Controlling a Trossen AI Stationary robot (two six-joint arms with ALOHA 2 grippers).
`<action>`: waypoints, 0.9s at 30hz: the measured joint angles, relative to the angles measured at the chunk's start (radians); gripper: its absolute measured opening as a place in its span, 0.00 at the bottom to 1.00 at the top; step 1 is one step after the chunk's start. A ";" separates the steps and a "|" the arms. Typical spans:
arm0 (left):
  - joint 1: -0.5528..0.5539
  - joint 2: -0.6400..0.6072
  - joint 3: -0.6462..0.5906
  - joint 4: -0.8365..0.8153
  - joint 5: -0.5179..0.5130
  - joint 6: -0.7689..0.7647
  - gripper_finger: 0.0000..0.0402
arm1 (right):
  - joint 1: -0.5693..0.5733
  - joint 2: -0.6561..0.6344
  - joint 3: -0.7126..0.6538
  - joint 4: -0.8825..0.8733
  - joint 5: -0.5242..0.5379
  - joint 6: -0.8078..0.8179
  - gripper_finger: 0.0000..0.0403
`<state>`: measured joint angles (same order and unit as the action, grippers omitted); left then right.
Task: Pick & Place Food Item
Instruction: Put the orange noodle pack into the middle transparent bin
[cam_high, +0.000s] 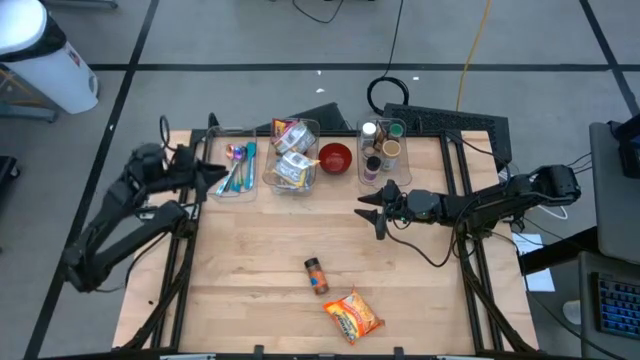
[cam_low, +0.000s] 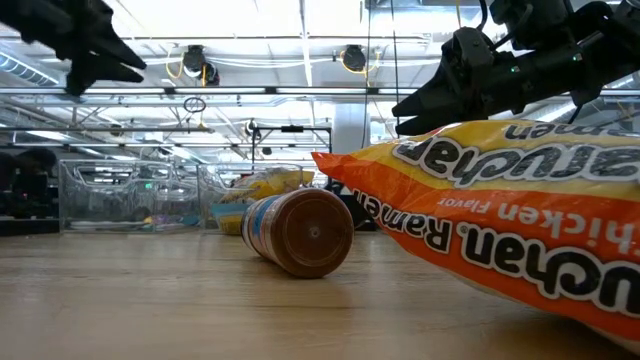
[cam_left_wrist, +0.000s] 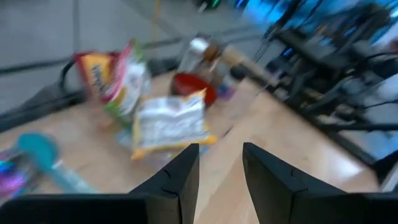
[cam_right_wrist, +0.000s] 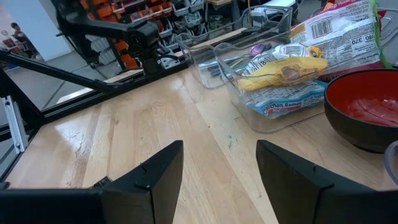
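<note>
An orange ramen packet lies flat on the table near its front edge, and it fills the right of the low view. A small brown spice jar lies on its side beside it, also in the low view. My left gripper is open and empty above the table's far left, by the utensil bin. My right gripper is open and empty above the table's right middle, below the jar bin; its fingers show in the right wrist view.
Along the far edge stand a clear bin of utensils, a clear bin of snack packets, a red bowl and a clear bin of jars. Bare wood lies across the table's middle.
</note>
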<state>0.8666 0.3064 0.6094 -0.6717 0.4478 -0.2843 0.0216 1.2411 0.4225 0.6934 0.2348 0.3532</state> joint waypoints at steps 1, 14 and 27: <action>-0.013 -0.031 -0.044 0.059 0.006 -0.021 0.33 | 0.000 0.000 0.000 0.004 0.000 0.000 0.48; -0.240 -0.098 -0.590 1.117 -0.058 -0.072 0.33 | 0.000 0.000 0.000 0.019 0.006 0.001 0.48; -0.453 0.103 -0.577 1.225 -0.199 0.186 0.33 | -0.001 0.007 0.000 0.173 0.028 -0.105 0.48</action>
<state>0.4133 0.4095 0.0322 0.5533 0.2486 -0.0986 0.0208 1.2480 0.4229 0.8666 0.2628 0.2481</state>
